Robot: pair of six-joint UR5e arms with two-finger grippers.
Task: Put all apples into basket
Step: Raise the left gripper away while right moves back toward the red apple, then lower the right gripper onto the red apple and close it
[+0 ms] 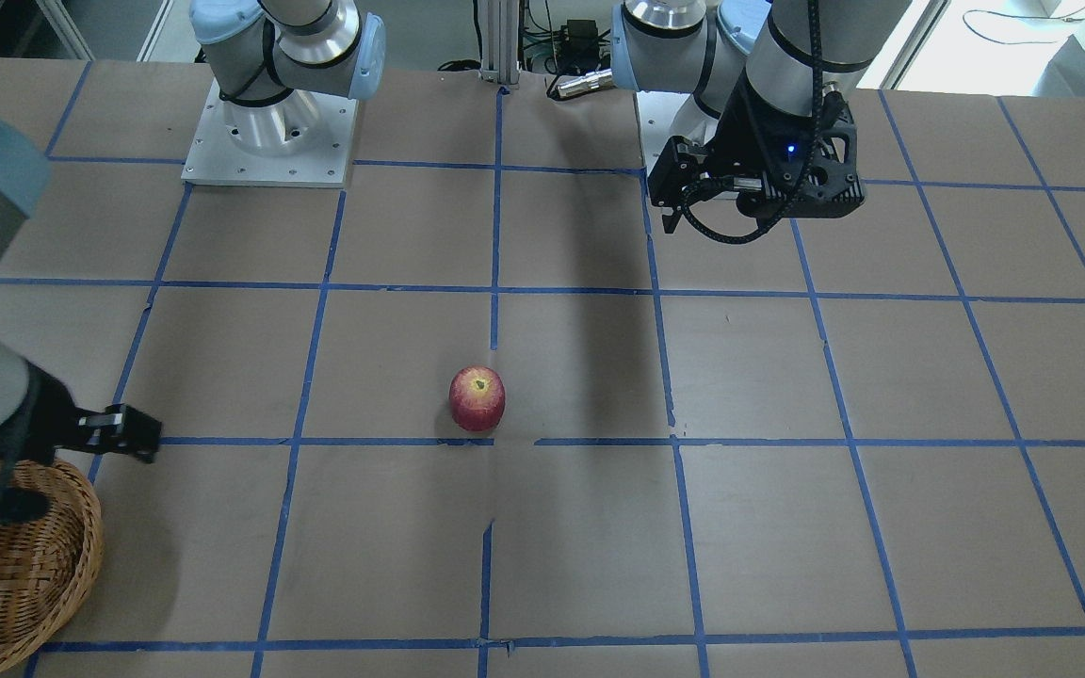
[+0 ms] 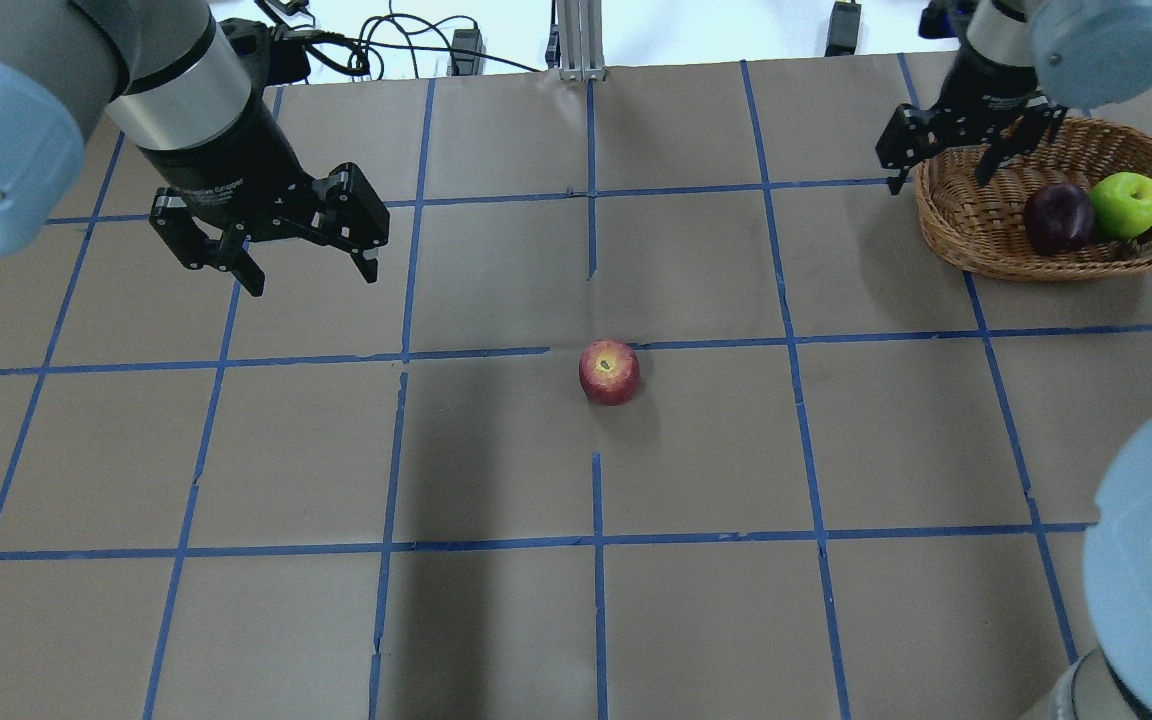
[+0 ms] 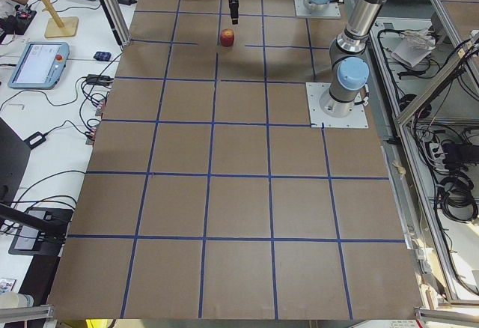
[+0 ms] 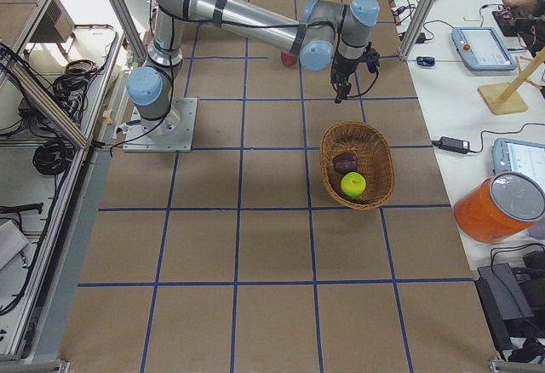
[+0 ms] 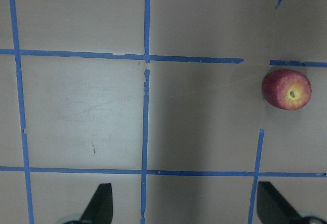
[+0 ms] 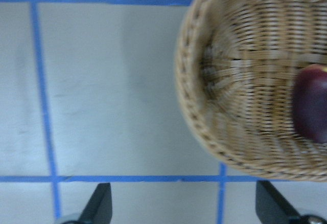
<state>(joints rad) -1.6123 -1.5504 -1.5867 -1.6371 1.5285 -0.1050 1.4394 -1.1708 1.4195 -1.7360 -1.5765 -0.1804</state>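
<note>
Overhead exterior showed the maroon apple (image 2: 1058,218) and green apple (image 2: 1126,204) touching in the basket (image 2: 976,240), the red apple (image 2: 609,372) alone on the table (image 2: 736,620), the right gripper (image 2: 936,182) spread empty above the basket's rim, and the left gripper (image 2: 311,280) wide and empty, held off to one side.

A wicker basket (image 6: 230,106) fills the upper right of the frame, and its rounded rim curves down toward the lower right. The picture is slightly blurred. Inside the basket, at the right edge, lies a dark maroon apple (image 6: 311,104), partly cut off by the frame. The rest is pale table (image 6: 112,91) crossed by blue tape lines (image 6: 43,81). Along the bottom edge the right gripper (image 6: 186,208) shows two dark fingertips (image 6: 99,203), one at lower left and one at lower right, spread wide with only table between them.
</note>
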